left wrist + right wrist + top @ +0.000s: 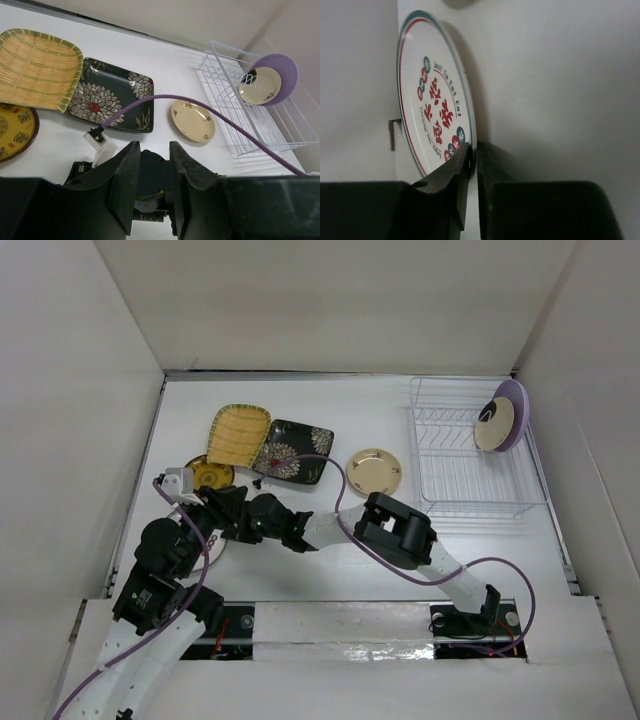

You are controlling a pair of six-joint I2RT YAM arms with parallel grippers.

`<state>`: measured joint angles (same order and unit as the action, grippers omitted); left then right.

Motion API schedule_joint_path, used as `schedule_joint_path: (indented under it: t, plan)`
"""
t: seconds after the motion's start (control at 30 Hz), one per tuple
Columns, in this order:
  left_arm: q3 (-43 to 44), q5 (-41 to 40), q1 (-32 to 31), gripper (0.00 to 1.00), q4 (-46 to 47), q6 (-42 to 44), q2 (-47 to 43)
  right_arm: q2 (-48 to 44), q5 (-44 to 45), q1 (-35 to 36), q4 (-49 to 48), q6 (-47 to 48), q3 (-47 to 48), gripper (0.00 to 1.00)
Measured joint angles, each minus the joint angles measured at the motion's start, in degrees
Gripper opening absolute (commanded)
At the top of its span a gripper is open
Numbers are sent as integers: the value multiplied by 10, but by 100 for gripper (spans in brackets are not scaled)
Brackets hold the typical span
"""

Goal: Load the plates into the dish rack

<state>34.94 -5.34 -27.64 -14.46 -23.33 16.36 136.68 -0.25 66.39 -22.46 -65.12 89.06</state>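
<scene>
My right gripper (474, 150) is shut on the rim of the white plate with red markings (432, 100), which lies nearly flat on the table. In the top view this plate is mostly hidden under the arms at the left. My left gripper (154, 147) is open and empty, hovering just over the right arm's wrist (270, 515). The white wire dish rack (470, 455) holds the lavender plate (515, 405) and a cream plate (495, 425) upright at its far right end. The rack also shows in the left wrist view (220, 85).
On the table lie the gold-rimmed cream plate (374, 471), the black flowered rectangular plate (293, 451), the yellow woven squarish plate (240, 433) and the brown-gold plate (212, 475). A purple cable (200, 107) arcs over them. White walls enclose the table.
</scene>
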Motion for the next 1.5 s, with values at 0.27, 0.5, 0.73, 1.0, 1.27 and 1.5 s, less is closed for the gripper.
schedule_joint_path:
  t: [0.27, 0.5, 0.73, 1.0, 1.27, 1.5]
  plan:
    - [0, 3, 0, 28, 0, 0, -9, -57, 8, 3, -39, -23, -97, 0]
    - [0, 3, 0, 29, 0, 2, -23, -221, 65, 2, -11, 42, -219, 0]
    - [0, 8, 0, 34, 1, 4, -47, -485, 187, -96, 61, 157, -303, 0]
    - [0, 41, 0, 38, 4, 7, -64, -753, 478, -304, 223, 380, -313, 0]
    - [0, 71, 0, 39, 6, 10, -66, -732, 568, -466, 263, 560, -272, 0]
    - [0, 77, 0, 40, 10, 10, -82, -608, 564, -532, 205, 699, -244, 0]
